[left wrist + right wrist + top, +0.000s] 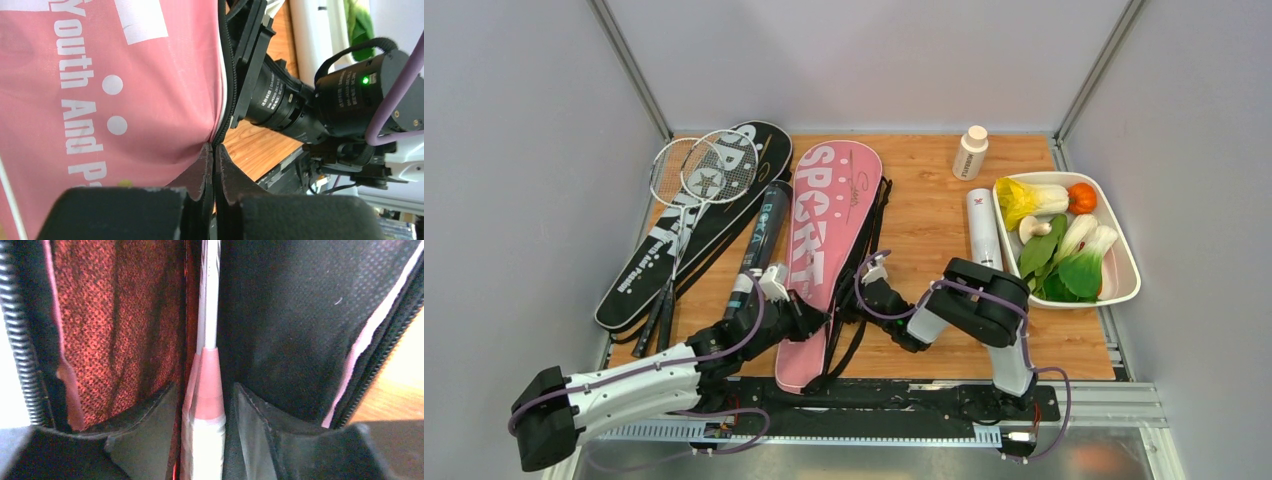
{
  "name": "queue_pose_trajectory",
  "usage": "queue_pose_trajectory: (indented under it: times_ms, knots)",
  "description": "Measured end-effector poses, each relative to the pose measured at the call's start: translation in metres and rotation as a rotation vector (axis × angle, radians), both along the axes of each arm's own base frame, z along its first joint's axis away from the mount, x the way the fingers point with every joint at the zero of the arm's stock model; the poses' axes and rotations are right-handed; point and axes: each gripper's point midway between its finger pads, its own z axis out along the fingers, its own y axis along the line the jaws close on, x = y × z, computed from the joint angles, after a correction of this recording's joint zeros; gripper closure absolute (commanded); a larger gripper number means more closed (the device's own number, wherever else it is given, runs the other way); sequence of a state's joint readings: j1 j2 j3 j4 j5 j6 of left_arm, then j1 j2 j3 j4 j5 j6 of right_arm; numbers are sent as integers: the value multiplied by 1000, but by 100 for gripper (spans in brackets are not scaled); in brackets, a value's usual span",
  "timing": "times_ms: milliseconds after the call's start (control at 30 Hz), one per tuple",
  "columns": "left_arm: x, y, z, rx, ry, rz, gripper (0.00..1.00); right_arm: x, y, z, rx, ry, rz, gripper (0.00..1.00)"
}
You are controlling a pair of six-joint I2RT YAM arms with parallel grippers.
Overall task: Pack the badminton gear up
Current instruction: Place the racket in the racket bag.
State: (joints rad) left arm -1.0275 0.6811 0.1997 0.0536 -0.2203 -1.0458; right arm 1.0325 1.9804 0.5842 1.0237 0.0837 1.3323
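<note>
pink "sport" bag (pixel 824 230) flat mid-table, pink-and-white racket (pixel 207 405) inside

you're looking at a light-brown wooden tabletop (pixel 924 240) boxed in by plain pale-grey walls (pixel 864 60) (silver metal posts (pixel 631 65) at the back corners), evenly lit.

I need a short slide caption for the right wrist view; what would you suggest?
Right pincer straddling the pink-and-white racket handle inside the open pink bag.
</note>
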Motion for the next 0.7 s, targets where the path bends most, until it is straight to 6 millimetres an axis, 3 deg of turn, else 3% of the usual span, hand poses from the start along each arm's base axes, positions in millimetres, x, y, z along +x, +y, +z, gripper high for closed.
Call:
queue_pose_trajectory:
  times_ms: [133,233,300,367,433,500,533,633,700]
  knots:
    - [1,-5,7,-30,-12,-3,72,-1,-10,5,-2,-5,-8,41]
    - [-1,-8,9,-33,-11,-19,71,-7,-22,7,-68,-17,7,59]
    - [-2,-5,2,-5,1,-14,71,-11,-27,5,-114,-16,19,83]
    - [-2,0,-10,41,22,-2,73,-16,-33,4,-165,-13,35,96]
    - [-3,5,-21,84,42,8,74,-16,-35,5,-191,-13,36,91]
    - [-3,8,-29,115,57,12,74,-16,-37,4,-230,-3,42,71]
    - [-4,9,-32,127,63,13,74,-18,-38,2,-250,6,46,66]
    - [-4,10,-40,154,79,14,74,-23,-47,-8,-309,28,58,76]
    - [-4,10,-44,165,85,17,75,-25,-51,-4,-328,20,66,73]
